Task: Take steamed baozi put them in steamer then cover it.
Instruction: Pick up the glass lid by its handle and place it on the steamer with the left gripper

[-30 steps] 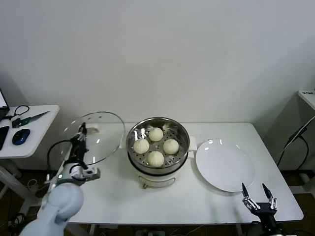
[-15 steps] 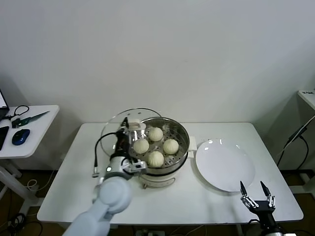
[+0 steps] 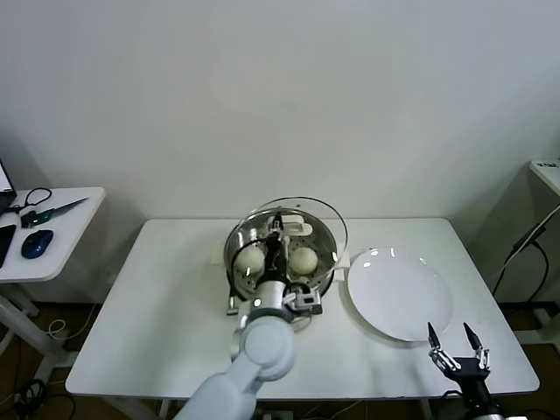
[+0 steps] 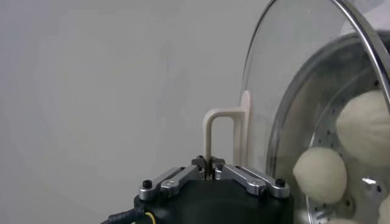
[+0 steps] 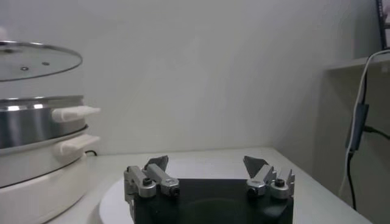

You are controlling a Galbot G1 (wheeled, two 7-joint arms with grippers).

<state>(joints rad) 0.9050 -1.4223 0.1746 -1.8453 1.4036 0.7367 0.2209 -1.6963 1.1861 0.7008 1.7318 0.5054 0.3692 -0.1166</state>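
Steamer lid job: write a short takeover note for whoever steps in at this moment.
Left pincer: shut on the glass lid handle, holding the lid just above the steamer, not seated.
Right pincer: open, idle at the table's near right edge, beside the white plate.
Done: steamed baozi sit in the steamer tray.
Left: lower the lid onto the rim, release.
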